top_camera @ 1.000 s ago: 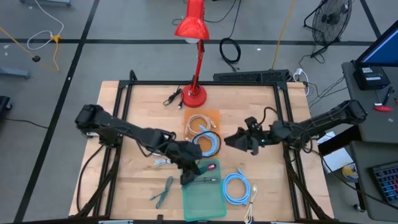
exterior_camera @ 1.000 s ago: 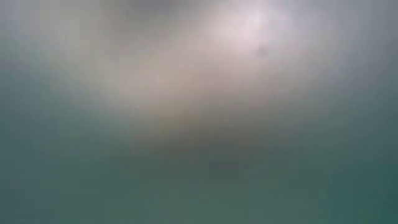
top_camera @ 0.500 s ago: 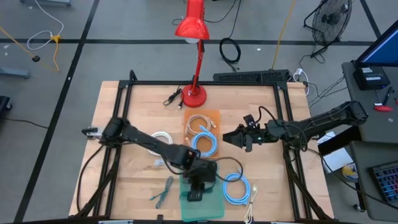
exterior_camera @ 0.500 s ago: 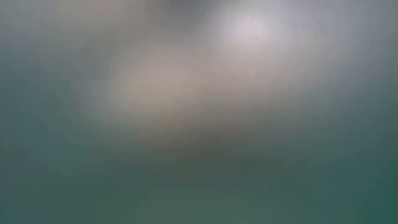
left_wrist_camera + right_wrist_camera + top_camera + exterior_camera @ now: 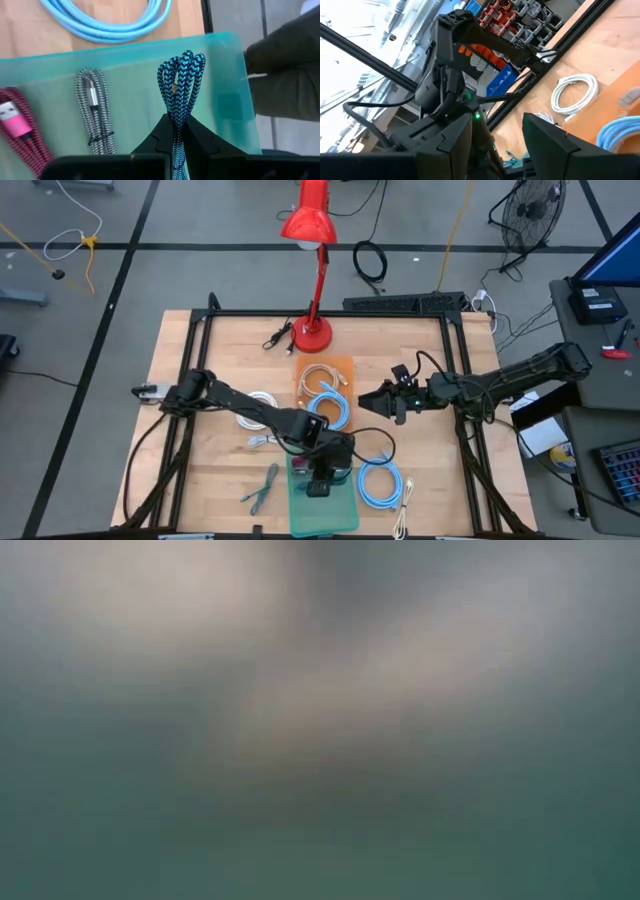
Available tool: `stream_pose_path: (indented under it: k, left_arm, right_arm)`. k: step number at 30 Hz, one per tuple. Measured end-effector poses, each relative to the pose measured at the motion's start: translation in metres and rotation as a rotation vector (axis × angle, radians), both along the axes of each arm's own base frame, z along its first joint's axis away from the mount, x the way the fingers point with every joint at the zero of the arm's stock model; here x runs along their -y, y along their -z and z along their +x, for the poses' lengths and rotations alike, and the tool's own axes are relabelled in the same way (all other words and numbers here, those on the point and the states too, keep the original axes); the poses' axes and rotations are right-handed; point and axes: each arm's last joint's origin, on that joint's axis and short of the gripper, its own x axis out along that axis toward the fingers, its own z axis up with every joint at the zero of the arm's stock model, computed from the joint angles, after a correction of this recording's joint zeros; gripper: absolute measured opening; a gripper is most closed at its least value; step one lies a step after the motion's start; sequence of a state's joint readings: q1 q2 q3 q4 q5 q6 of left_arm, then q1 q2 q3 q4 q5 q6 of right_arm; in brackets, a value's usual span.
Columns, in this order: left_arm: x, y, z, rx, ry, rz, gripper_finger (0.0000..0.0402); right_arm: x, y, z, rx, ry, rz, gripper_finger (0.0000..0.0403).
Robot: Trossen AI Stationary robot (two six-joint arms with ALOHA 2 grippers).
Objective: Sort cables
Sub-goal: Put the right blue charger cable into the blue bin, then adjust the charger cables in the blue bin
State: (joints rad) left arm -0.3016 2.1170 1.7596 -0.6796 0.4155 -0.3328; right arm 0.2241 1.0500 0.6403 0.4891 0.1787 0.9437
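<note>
The low view showed only a soft blur with no thing that could be made out: pale beige and grey patches spread across the upper part, a darker grey patch near the top middle, and murky teal filling the lower part and both sides.

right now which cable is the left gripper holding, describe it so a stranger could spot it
Start at the translucent green mat on the table's near edge. Hanging over it, pinched in the left gripper, is a folded blue and black braided cable. The grey and white braided bundle and the red braided cable with a pink plug lie flat on the mat; only this one is lifted.
</note>
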Motion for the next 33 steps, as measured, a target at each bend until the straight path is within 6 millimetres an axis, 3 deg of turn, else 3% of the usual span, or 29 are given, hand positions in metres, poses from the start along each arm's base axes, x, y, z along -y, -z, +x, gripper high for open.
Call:
stream_pose_path:
  k: [20, 33]
  left_arm:
    - [-0.004, 0.045, 0.010, -0.127, 0.048, -0.074, 0.0021]
    - [-0.012, 0.043, 0.004, -0.209, -0.056, 0.018, 0.0194]
  right_arm:
    - [0.000, 0.001, 0.000, -0.007, 0.000, -0.016, 0.0164]
    - [0.000, 0.002, 0.000, -0.023, 0.001, -0.019, 0.0164]
